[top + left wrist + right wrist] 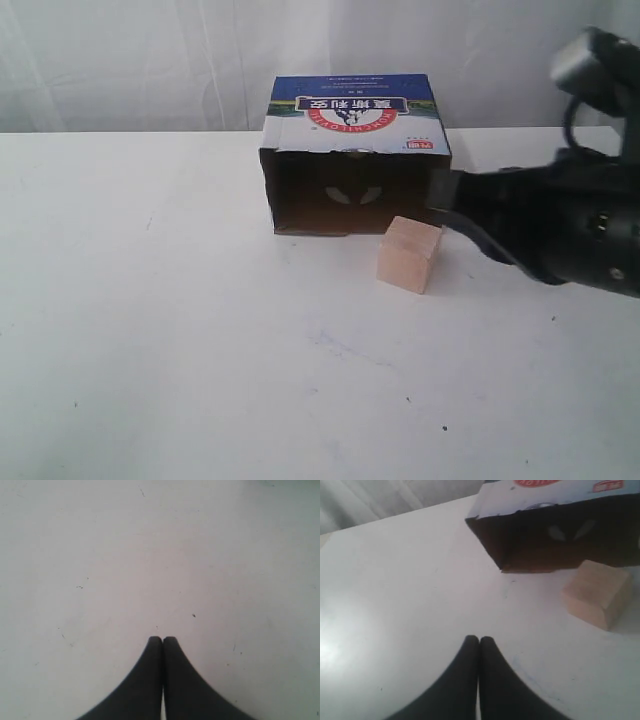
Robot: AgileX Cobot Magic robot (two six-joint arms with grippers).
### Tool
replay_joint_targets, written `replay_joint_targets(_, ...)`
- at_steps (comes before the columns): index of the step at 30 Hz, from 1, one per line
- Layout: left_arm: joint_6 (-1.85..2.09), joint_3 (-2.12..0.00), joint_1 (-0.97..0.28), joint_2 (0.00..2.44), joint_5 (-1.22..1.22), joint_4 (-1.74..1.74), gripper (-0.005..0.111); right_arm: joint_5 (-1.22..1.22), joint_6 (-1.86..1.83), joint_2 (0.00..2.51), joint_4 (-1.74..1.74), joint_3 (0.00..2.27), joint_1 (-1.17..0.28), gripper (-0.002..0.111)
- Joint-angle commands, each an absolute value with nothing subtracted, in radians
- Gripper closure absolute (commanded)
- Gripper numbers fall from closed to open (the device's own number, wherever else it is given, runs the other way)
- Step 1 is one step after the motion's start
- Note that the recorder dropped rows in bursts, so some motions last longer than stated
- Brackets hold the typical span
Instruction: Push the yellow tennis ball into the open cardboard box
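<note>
The open cardboard box (350,160) lies on its side at the back of the table, its dark opening facing forward under a blue-and-white printed panel; it also shows in the right wrist view (560,535). The yellow tennis ball is not visible in any view. My right gripper (440,205) reaches in from the right, close to the box's right front corner. It is shut (479,639) with nothing between its fingers. My left gripper (162,639) is shut over bare white table and does not show in the exterior view.
A pale wooden cube (409,254) stands just in front of the box's right side, also seen in the right wrist view (597,592). The white table (200,330) stretches left and forward. A white curtain hangs behind.
</note>
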State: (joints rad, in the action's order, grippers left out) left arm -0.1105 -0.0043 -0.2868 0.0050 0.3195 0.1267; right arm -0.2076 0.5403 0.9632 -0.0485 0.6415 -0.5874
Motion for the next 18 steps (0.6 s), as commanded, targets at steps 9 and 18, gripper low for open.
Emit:
replay_joint_targets(9, -0.108, 0.0, -0.292, 0.0, 0.337, 0.129, 0.107, -0.211, 0.545, 0.558, -0.031, 0.301, -0.379, 0.108)
replay_joint_targets(18, -0.108, 0.0, -0.292, 0.0, 0.337, 0.129, 0.107, -0.212, 0.545, 0.299, 0.065, 0.122, -0.272, 0.108)
